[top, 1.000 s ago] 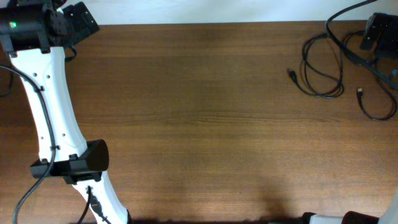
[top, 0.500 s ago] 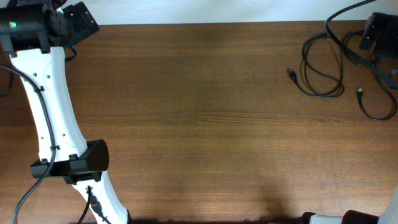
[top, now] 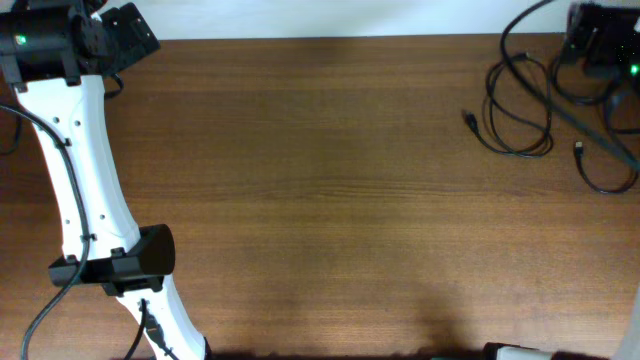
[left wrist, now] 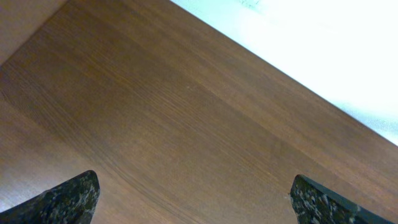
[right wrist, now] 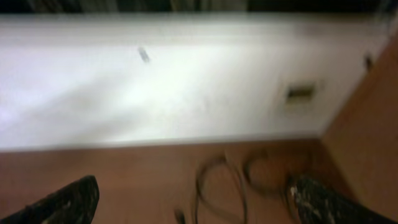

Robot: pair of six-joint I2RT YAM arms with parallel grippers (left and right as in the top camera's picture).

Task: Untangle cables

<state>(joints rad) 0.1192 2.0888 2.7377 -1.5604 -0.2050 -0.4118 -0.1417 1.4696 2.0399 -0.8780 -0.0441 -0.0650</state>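
Two thin black cables lie at the table's far right in the overhead view. One cable (top: 520, 152) forms overlapping loops with a small plug (top: 468, 120) at its left end. The other cable (top: 600, 189) curves near the right edge, its plug (top: 579, 148) pointing up. My right gripper (top: 598, 45) hovers over the upper part of that cable. In the blurred right wrist view its fingers (right wrist: 193, 202) are open, with cable loops (right wrist: 217, 186) on the table between them. My left gripper (top: 135, 30) is at the far left corner, open (left wrist: 193, 202) over bare wood.
The left arm's white links (top: 85, 170) run down the table's left side. Thicker black arm wiring (top: 590, 115) crosses the cables at the right. A white wall (right wrist: 186, 81) borders the table's far edge. The wooden table (top: 320, 200) spans the middle.
My right gripper has shifted left and toward the far edge, over the cable near the right edge. The cables and the left arm have not moved.
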